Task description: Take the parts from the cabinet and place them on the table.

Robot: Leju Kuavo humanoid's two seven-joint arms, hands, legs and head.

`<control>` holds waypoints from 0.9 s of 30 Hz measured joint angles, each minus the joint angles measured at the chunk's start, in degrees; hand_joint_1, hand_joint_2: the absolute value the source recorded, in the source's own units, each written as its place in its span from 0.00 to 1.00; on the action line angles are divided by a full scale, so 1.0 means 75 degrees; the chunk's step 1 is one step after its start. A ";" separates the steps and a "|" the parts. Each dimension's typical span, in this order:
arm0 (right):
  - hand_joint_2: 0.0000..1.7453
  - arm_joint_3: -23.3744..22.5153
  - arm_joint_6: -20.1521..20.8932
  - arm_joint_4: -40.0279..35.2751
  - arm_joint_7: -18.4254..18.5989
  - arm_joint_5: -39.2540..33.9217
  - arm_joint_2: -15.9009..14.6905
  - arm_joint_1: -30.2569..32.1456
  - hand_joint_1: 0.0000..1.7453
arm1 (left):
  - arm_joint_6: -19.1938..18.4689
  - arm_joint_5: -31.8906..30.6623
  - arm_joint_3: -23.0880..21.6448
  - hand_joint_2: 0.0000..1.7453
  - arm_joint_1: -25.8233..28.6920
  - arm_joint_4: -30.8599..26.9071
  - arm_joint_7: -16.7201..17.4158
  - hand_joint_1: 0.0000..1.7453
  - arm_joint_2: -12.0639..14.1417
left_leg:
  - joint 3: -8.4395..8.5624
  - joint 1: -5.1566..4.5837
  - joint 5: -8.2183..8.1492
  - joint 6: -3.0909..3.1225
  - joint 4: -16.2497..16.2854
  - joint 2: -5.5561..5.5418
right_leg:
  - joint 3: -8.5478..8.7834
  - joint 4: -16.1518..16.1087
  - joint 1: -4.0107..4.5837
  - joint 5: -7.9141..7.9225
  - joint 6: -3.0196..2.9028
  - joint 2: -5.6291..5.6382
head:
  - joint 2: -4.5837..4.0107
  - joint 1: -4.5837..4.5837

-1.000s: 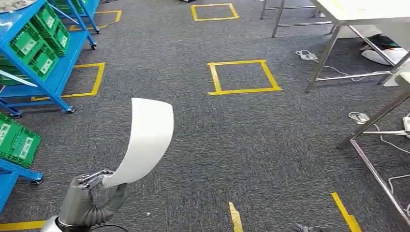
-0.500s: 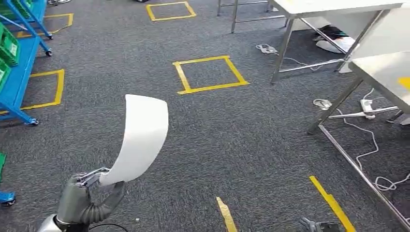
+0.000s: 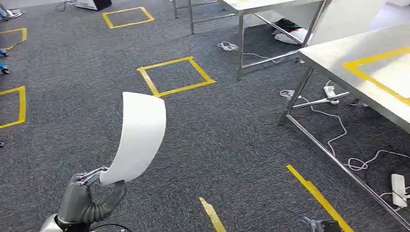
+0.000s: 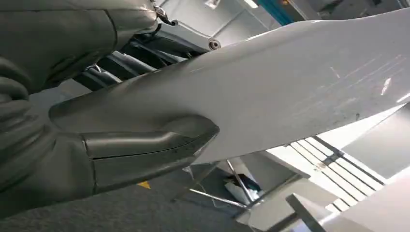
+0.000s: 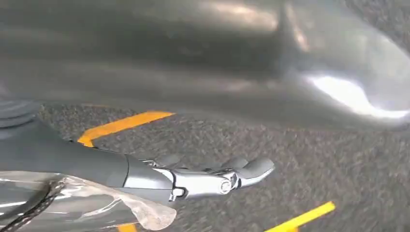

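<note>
**Left hand holding white part over carpet**

Head view: left hand (image 3: pixel 84 193) low at the left, clamped on the bottom end of a curved white part (image 3: pixel 138 137). Part rising up and bowing over, top edge level with the nearer yellow square (image 3: pixel 176 76) taped on the grey carpet (image 3: pixel 232 140). Surface (image 3: pixel 348 60) with a yellow tape outline at the right, on metal legs, well apart from the part. Second surface (image 3: pixel 251 5) farther back. White cables (image 3: pixel 338 140) and a power strip (image 3: pixel 399 189) on the carpet under the near surface. Yellow tape strips (image 3: pixel 316 195) near the bottom edge. Tip of the right hand (image 3: pixel 314 224) at the bottom edge, dark, state not readable here.

Left wrist view: thumb (image 4: pixel 145 150) pressed against one face of the part (image 4: pixel 290 92), darker fingers (image 4: pixel 140 53) behind the other face. Surface legs (image 4: pixel 227 193) beyond.

Right wrist view: right hand (image 5: pixel 208 179) hanging over carpet (image 5: pixel 314 164), fingers stretched out, nothing held. Yellow tape (image 5: pixel 121 125) beneath.
</note>
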 joint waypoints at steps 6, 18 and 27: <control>0.00 -0.0213 0.0123 0.0006 0.0158 0.0195 0.0137 0.0146 0.00 | -0.0058 0.0009 0.0038 1.00 -0.0016 0.0012 -0.0020 1.00 -0.0009 | 0.0763 -0.0155 0.0616 0.0274 -0.1917 -0.0468 | -0.0072 0.0105 -0.0050 0.0161 0.0184 0.0451 | 0.0000 -0.0009; 0.00 -0.0580 0.0268 0.0070 0.0347 0.0452 0.0219 0.0310 0.00 | -0.0131 -0.0006 0.0041 1.00 -0.0020 0.0067 -0.0058 1.00 -0.0082 | 0.1579 -0.0053 0.0088 0.0031 -0.2089 0.0623 | -0.0659 0.0229 -0.0112 0.0349 0.0455 -0.1036 | -0.0003 0.0082; 0.00 -0.0784 0.0437 0.0120 0.0545 0.0735 0.0289 0.0404 0.00 | -0.0122 -0.0014 0.0024 1.00 -0.0065 0.0082 -0.0192 1.00 -0.0082 | 0.0113 0.0064 -0.0427 -0.0264 0.0549 0.0056 | 0.0072 0.0123 -0.0069 -0.0211 -0.0137 -0.0345 | 0.0000 0.0041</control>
